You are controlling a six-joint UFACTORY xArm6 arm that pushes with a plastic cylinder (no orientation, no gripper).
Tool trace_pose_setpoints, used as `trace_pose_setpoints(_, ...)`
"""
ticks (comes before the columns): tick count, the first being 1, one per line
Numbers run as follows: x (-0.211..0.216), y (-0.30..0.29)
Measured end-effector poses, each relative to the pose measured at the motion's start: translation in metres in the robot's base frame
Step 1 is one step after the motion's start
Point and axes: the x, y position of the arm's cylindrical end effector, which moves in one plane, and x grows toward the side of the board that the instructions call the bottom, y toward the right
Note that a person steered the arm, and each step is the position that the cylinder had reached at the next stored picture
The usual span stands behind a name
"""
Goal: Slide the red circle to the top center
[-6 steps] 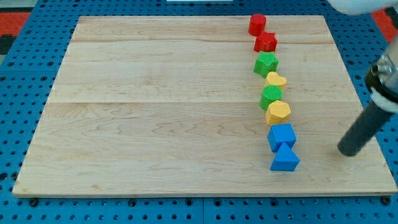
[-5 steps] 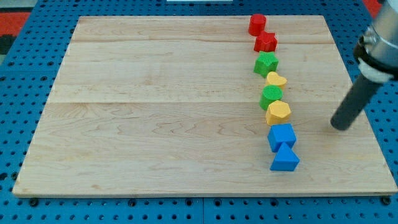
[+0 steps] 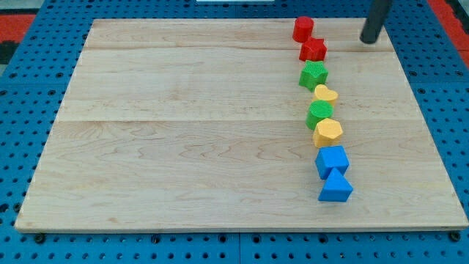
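The red circle (image 3: 303,29) stands at the top of the wooden board (image 3: 183,125), right of the board's centre. It heads a column of blocks running down the view's right. My tip (image 3: 368,40) rests on the board near the top right corner, to the right of the red circle and apart from it, at about the same height in the view. The rod rises out of the view's top edge.
Below the red circle in the column: a red star-like block (image 3: 313,50), a green block (image 3: 314,75), a yellow heart (image 3: 325,94), a green block (image 3: 319,114), a yellow hexagon (image 3: 327,133), a blue square block (image 3: 332,160), a blue triangle (image 3: 335,186).
My tip has moved from the board's lower right up along the right side to the top right, level with the red circle. No block has moved.
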Motion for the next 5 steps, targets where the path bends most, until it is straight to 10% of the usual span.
trace_pose_setpoints(5,-0.006,-0.216)
